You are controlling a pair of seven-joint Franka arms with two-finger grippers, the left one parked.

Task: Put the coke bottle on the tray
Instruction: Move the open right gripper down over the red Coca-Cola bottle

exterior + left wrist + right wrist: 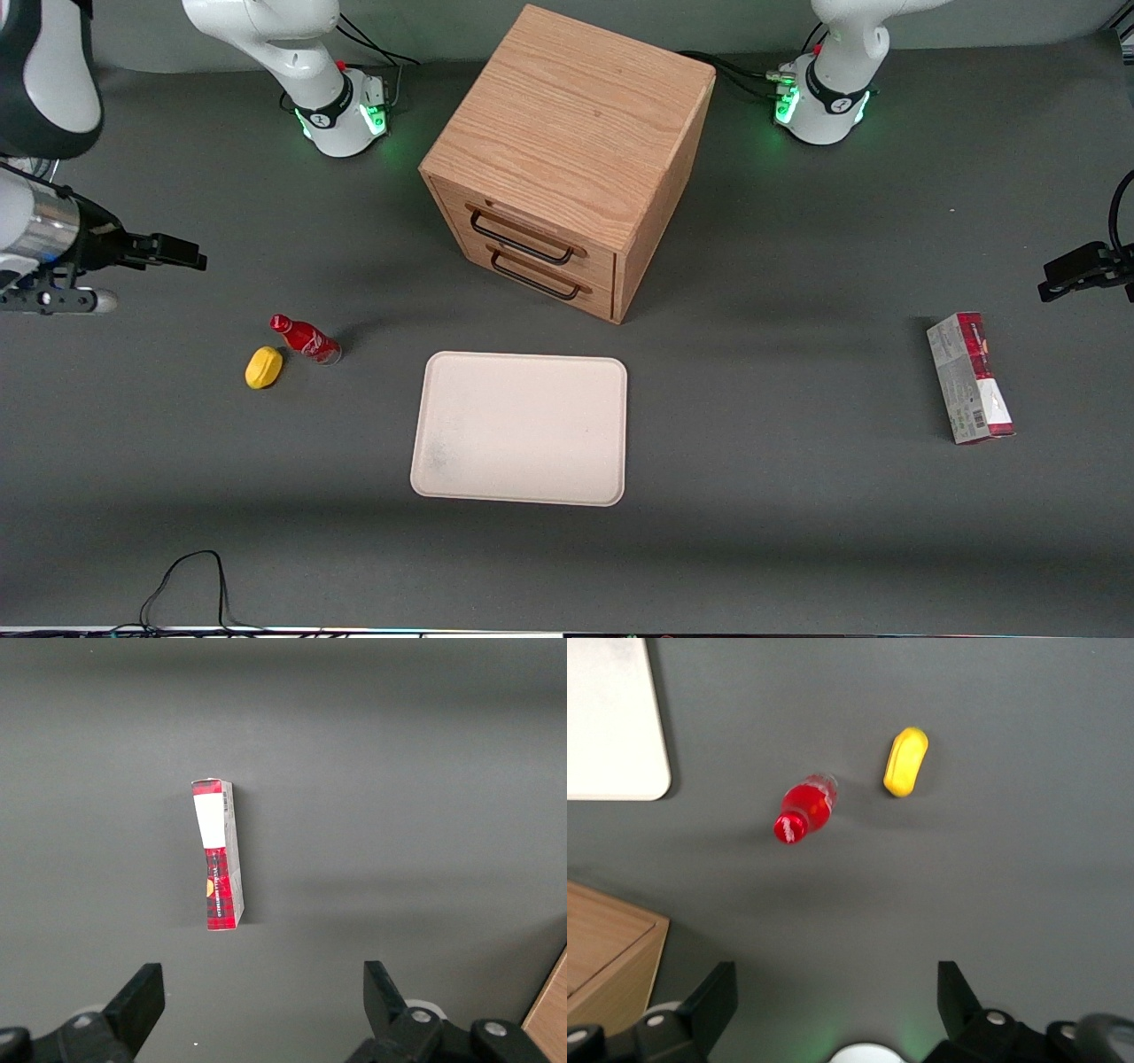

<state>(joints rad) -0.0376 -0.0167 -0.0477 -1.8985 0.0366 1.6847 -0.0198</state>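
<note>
Coke bottle [305, 339] stands on the worktop [797, 532], apart from the tray [521, 428].

The pale tray lies flat, nearer the front camera than the wooden drawer cabinet [567, 159], with nothing on it. The bottle stands toward the working arm's end from the tray, just beside a yellow lemon-shaped object [263, 367]. The tool [837, 997] hangs high above the bottle, fingers spread wide, gripping nothing. Both cabinet drawers are closed.
</note>
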